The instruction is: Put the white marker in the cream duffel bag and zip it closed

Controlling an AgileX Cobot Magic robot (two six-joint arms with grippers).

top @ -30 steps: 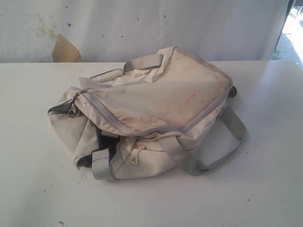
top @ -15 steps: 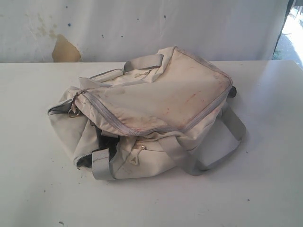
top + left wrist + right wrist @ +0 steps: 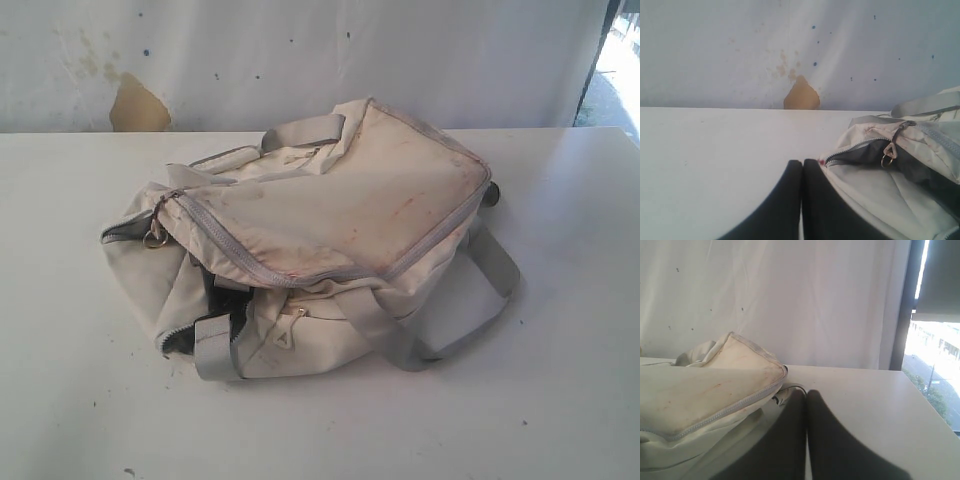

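The cream duffel bag [image 3: 320,235] lies slumped on the white table [image 3: 560,400], its stained top flap folded over. Its grey zipper is partly open at the left end, showing dark lining [image 3: 215,290]. A metal ring pull [image 3: 153,238] hangs at that end and shows in the left wrist view too [image 3: 887,160]. No arm appears in the exterior view. My left gripper [image 3: 802,162] is shut, empty, beside the bag's open left end [image 3: 865,150]. My right gripper [image 3: 806,392] is shut, empty, beside the bag's right end [image 3: 715,385]. The white marker is out of view.
Grey webbing handles [image 3: 440,330] loop onto the table at the bag's front right. A white backdrop with a tan torn patch [image 3: 138,105] stands behind the table. A window [image 3: 935,360] lies past the table's right edge.
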